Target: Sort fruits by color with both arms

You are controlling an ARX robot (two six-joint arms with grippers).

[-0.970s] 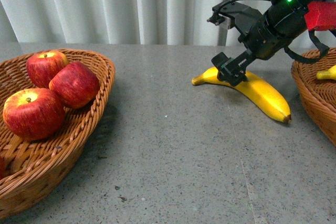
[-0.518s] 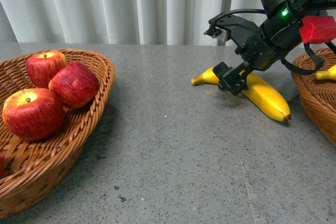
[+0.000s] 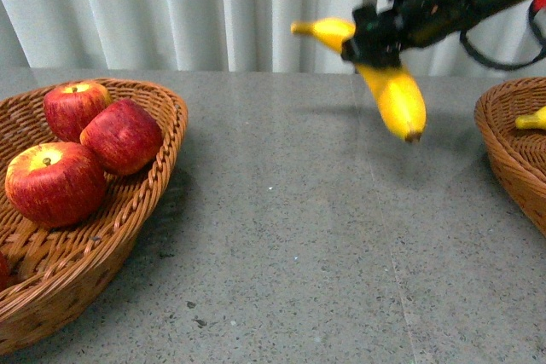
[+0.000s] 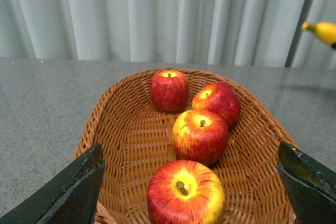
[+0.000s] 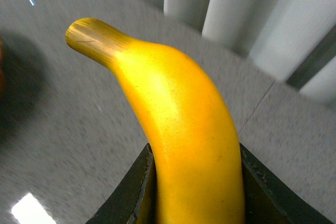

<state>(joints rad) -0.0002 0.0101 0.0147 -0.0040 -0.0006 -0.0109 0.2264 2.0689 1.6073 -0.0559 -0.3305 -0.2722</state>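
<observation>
The right gripper (image 3: 375, 40) has its fingers tight around a yellow banana (image 3: 388, 83), held up in the air above the bench (image 3: 290, 236). The left gripper (image 4: 189, 182) hangs with fingers wide apart over four red apples (image 4: 201, 136) in a basket (image 4: 126, 135).

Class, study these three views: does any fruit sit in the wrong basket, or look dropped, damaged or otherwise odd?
Nothing stands out. The left basket holds only red apples, all intact. The right gripper holds a banana clear of the table, and the right basket shows only a yellow banana tip. The left gripper hangs open over the apples.
</observation>
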